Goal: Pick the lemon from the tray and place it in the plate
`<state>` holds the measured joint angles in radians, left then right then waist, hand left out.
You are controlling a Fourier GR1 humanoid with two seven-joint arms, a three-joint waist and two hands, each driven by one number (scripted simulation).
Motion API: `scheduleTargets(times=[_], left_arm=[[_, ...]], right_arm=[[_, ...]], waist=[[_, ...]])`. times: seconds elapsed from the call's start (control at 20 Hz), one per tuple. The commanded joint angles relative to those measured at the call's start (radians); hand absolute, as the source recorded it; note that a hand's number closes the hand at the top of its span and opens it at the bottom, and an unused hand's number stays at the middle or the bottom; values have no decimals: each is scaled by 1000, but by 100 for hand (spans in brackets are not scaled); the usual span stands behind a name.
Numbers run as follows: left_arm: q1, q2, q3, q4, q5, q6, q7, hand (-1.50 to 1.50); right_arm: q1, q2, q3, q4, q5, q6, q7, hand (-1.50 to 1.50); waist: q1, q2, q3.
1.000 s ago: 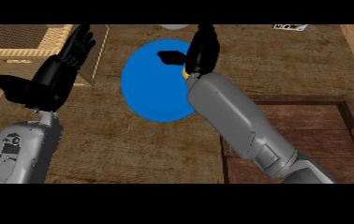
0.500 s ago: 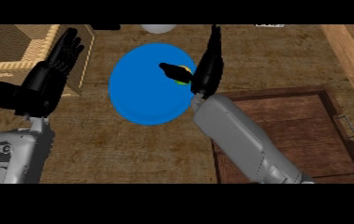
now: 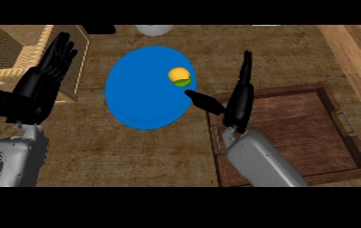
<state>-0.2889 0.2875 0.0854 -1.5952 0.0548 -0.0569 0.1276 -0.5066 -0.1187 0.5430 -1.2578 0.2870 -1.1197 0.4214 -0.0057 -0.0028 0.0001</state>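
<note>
Lemon [image 3: 179,76] rests on the blue plate [image 3: 141,100].
Right hand [image 3: 236,103] beside it, fingers straight; left hand [image 3: 44,86] open.

A woven basket [image 3: 28,55] sits at the bench's [image 3: 141,155] left edge; a pale rounded object [image 3: 153,29] shows at the far edge.

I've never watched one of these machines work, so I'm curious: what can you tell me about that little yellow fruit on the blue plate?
The lemon is a small, round, yellow-orange fruit with a green patch on its lower side. It lies on the blue plate, near the plate's right edge. Nothing holds it: the right hand stands apart from it to the lower right, fingers straight and thumb pointing toward the plate. Its surface looks smooth, and it appears whole.
</note>
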Motion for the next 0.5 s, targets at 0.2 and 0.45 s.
scheduleTargets(times=[0.2,0.45], left_arm=[[44,16,36,5,1,-46,-50,0],[34,-40,-4,-50,-30,-2,21,0]], right_arm=[[239,-145,-56,-231,-29,121,-84,-150],[362,-161,-47,-348,122,116,-12,-150]], waist=[[4,2,0],[2,1,0]])
